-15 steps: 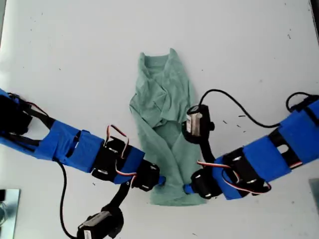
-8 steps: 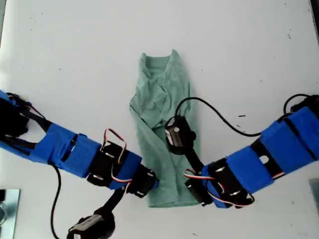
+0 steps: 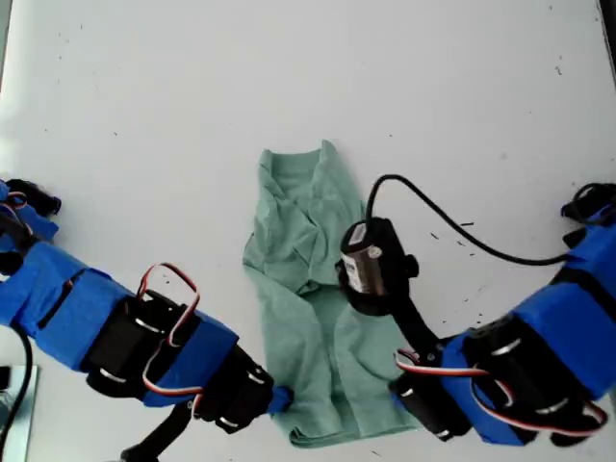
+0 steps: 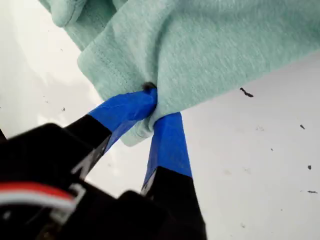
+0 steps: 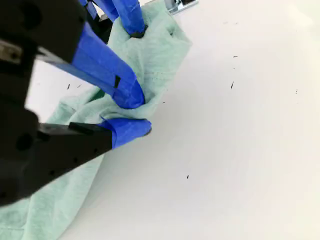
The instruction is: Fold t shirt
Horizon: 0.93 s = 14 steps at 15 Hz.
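Note:
The pale green t shirt (image 3: 308,289) lies as a long narrow crumpled strip on the white table (image 3: 144,96), collar end toward the exterior view's top. My first gripper (image 3: 279,399) comes in from the exterior view's left and is shut on the hem's corner; up close its blue fingers (image 4: 154,107) pinch the t shirt (image 4: 210,45). From the exterior view's right, my second gripper (image 3: 397,399) holds the other hem corner. Its fingertips (image 5: 140,112) are closed on the t shirt (image 5: 55,200), with the first gripper (image 5: 135,27) visible beyond it.
A metal object (image 3: 10,404) sits at the exterior view's bottom left corner. A black cable (image 3: 452,231) arcs from the second arm's camera across the table. The table carries small dark specks.
Both grippers have drawn back toward the exterior view's bottom, keeping hold of the hem. The whole t shirt has slid that way with them, its collar now lower in the view.

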Tool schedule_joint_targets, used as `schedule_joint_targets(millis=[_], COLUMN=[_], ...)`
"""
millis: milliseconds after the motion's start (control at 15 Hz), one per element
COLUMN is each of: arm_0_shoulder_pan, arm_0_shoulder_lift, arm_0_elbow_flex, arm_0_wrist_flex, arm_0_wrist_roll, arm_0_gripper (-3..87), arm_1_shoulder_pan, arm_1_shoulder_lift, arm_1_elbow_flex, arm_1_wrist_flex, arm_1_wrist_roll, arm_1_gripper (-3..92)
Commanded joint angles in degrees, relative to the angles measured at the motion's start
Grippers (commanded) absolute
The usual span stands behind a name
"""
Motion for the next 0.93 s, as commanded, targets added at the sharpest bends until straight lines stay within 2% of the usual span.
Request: schedule_joint_targets(millis=[0,200,400,533,733,800,867], arm_0_shoulder_pan=[2.29,-1.05,-12.48,-21.18,-28.04,-29.44,-31.99], arm_0_shoulder_lift=[5.19,8.44,16.70,19.95,22.41,24.70,27.69], arm_0_elbow_flex=[-0.53,0.26,5.36,9.76,12.57,14.50,17.93], arm_0_wrist_flex=[-1.49,-1.23,2.99,3.08,3.43,2.90,1.93], arm_0_wrist_roll=[-0.26,0.26,4.57,8.88,11.25,11.95,13.45], arm_0_gripper=[-0.2,-0.2,-0.2,-0.2,-0.2,12.9,29.9], arm_1_shoulder_pan=[1.58,8.44,23.20,33.22,39.37,41.13,43.86], arm_1_shoulder_lift=[5.98,11.51,16.00,16.79,16.87,17.67,19.42], arm_1_elbow_flex=[-1.41,2.11,6.24,10.02,11.43,11.95,14.77], arm_1_wrist_flex=[-1.23,-4.04,-6.15,-10.28,-13.36,-13.97,-16.79], arm_1_wrist_roll=[-2.72,-8.79,-21.80,-29.62,-34.10,-35.77,-40.25], arm_1_gripper=[1.5,1.5,1.5,1.5,3.1,10.5,41.0])
